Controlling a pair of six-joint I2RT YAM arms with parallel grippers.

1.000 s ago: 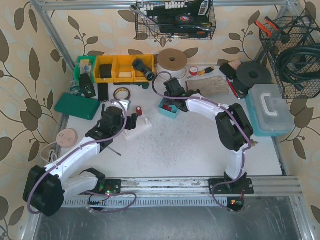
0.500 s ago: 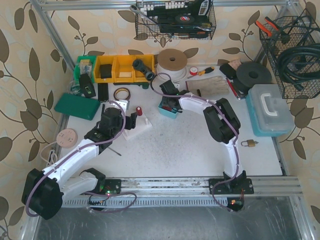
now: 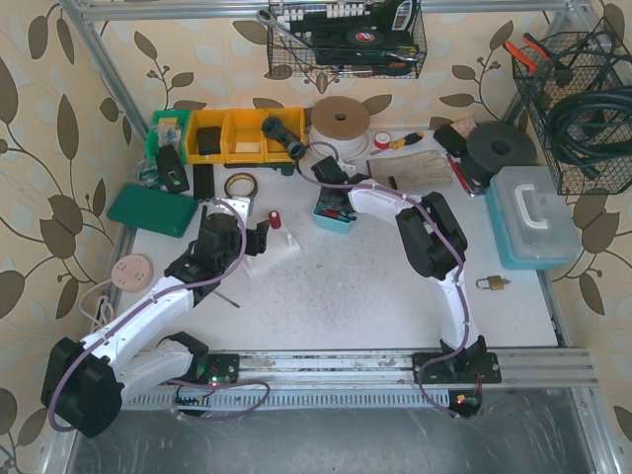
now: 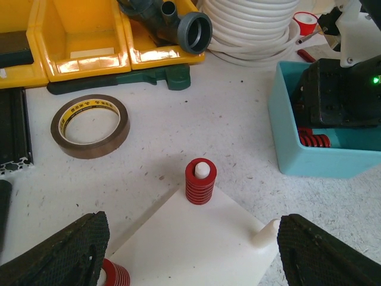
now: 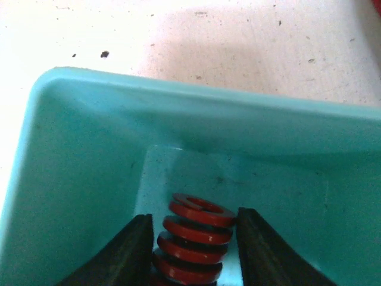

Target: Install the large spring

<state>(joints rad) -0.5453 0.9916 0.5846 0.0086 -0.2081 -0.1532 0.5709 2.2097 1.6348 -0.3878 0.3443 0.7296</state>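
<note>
A white base plate (image 4: 196,244) carries a red spring on a peg (image 4: 200,180), a second red spring (image 4: 113,275) at its near left corner and a bare white peg (image 4: 265,232) at the right. My left gripper (image 4: 190,253) is open wide and empty, well above the plate (image 3: 276,252). My right gripper (image 5: 191,244) is down inside the teal bin (image 5: 89,149), its fingers (image 5: 128,250) closing on both sides of a tilted large red spring (image 5: 193,235). The bin (image 3: 332,217) stands right of the plate.
A brown tape roll (image 4: 90,124) lies left of the plate. Yellow bins (image 4: 77,42), a grey pipe fitting (image 4: 193,30) and a white hose coil (image 4: 250,24) stand behind. More red springs (image 4: 312,142) lie in the bin. A padlock (image 3: 491,284) and a teal toolbox (image 3: 533,212) are at the right.
My right arm has lowered its gripper into the teal bin. My left gripper has stayed over the white plate.
</note>
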